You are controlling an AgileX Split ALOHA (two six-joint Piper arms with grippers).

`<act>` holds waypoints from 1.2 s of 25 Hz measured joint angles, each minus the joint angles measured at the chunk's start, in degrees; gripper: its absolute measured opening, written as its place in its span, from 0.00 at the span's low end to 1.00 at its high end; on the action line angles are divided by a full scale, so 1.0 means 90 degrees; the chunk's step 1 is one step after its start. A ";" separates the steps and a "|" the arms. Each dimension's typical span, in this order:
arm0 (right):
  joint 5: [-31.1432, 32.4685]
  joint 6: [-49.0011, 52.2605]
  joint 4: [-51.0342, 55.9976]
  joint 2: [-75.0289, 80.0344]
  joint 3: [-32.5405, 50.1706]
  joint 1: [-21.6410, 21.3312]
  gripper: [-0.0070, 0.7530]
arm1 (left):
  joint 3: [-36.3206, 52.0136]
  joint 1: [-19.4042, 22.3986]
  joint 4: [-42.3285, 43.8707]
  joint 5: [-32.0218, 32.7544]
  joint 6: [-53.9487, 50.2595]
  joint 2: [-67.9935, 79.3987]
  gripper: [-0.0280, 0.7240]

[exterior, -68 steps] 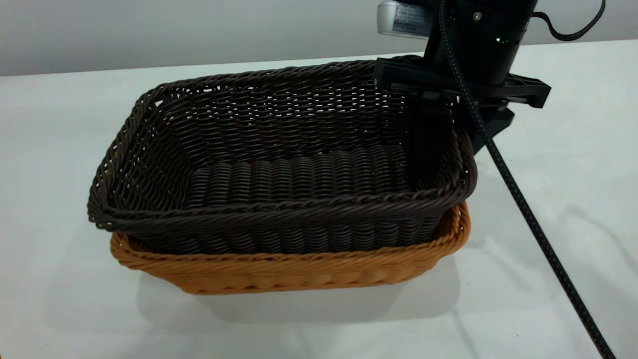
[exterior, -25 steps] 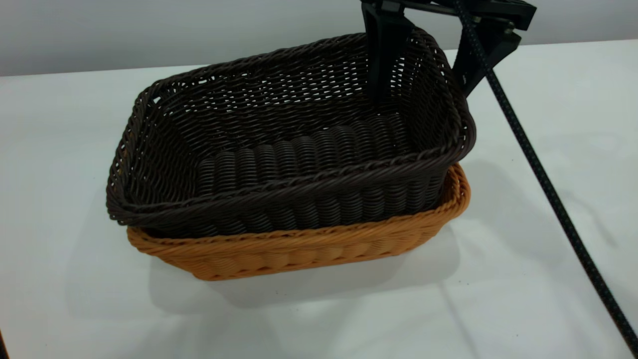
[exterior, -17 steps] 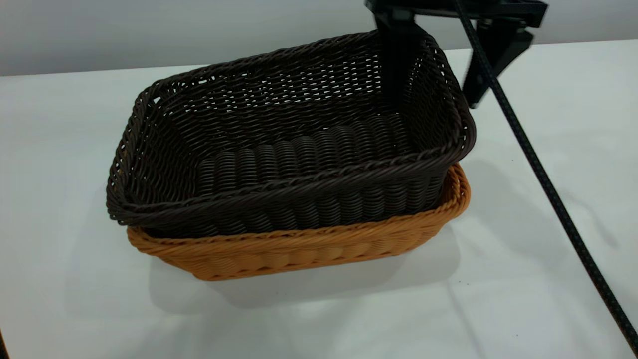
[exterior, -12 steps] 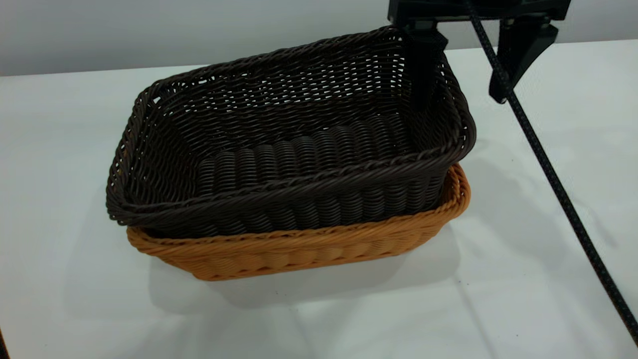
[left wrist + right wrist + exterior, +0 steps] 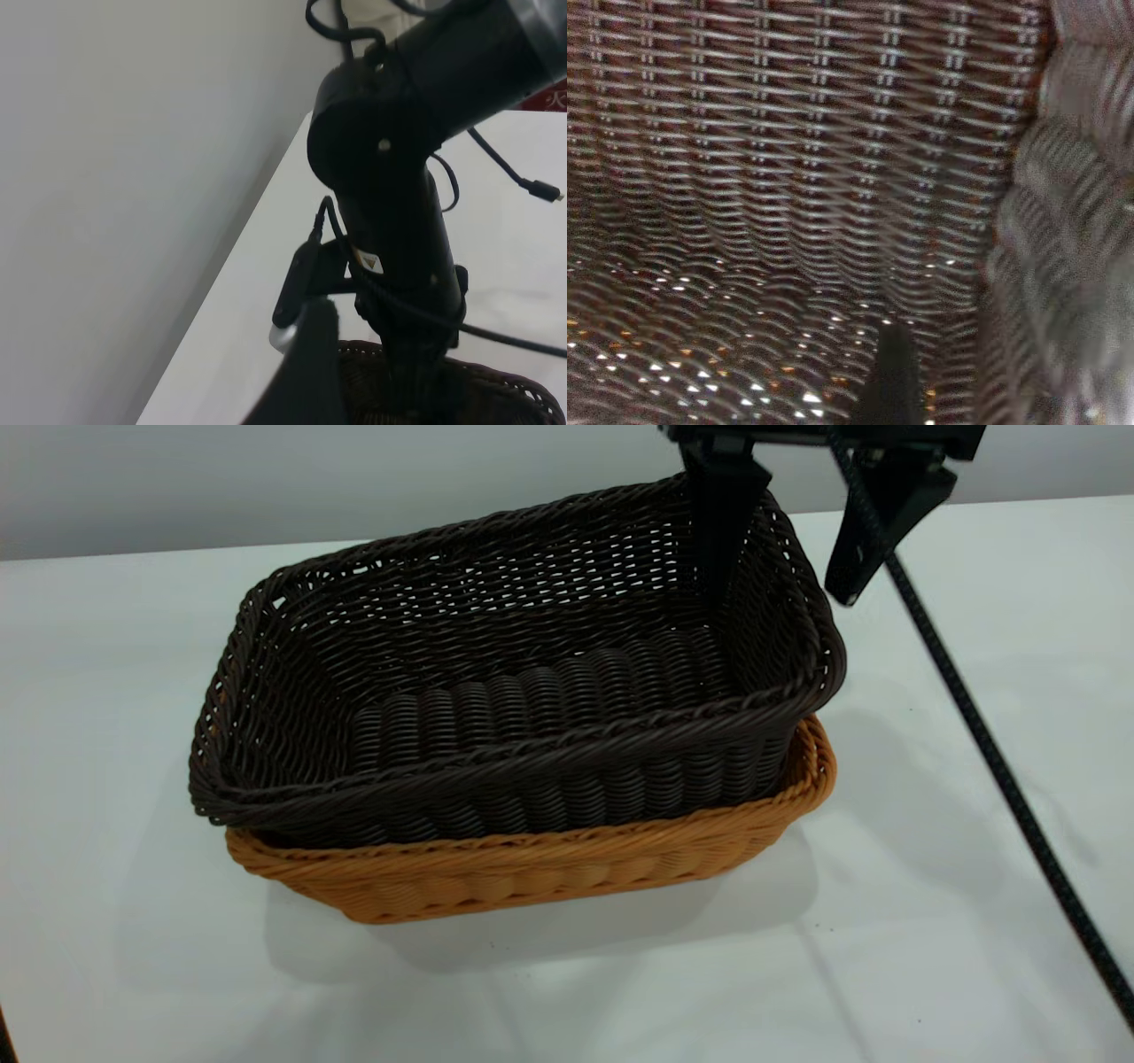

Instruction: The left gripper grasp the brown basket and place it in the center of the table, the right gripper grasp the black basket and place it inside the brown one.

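The black basket (image 5: pixel 532 691) sits nested inside the brown basket (image 5: pixel 567 868) on the white table (image 5: pixel 957 868). My right gripper (image 5: pixel 775 598) is open and hangs over the black basket's right end wall. One finger (image 5: pixel 719 522) is inside the wall, the other outside, and neither touches it. The right wrist view shows the dark weave (image 5: pixel 788 177) close up and one fingertip (image 5: pixel 893 381). The left gripper is out of the exterior view. Its wrist view shows a dark blurred finger (image 5: pixel 310 372), the right arm (image 5: pixel 390 177) and the black basket's rim (image 5: pixel 505 394).
The right arm's braided cable (image 5: pixel 992 744) runs down across the table to the right of the baskets. A grey wall (image 5: pixel 354 478) stands behind the table's far edge. White tabletop lies open on all sides of the baskets.
The right gripper has let go of the black basket's end wall, opened and risen. The basket has settled into the brown one. In the last half second the gripper shifted slightly left.
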 joint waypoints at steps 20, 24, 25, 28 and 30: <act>0.0014 -0.1229 0.0483 -0.1461 -0.0122 0.0000 0.63 | 0.0000 0.0006 0.0214 0.0685 -0.0228 -0.0179 0.79; 0.0014 -0.1345 0.0435 -0.1963 -0.0122 0.0000 0.51 | 0.0000 0.0006 0.0544 0.0983 -0.0936 -0.0381 0.68; 0.0014 -0.1345 0.0389 -0.2108 -0.0122 0.0000 0.47 | 0.0000 0.0006 0.0681 0.1042 -0.1145 -0.0450 0.65; 0.0014 -0.1339 0.0381 -0.2541 -0.0122 0.0000 0.36 | 0.0000 0.0006 0.1095 0.1363 -0.1751 -0.0671 0.57; 0.0021 -0.1347 0.0393 -0.2809 -0.0122 0.0000 0.27 | 0.0000 0.0006 0.1352 0.1567 -0.2110 -0.0834 0.51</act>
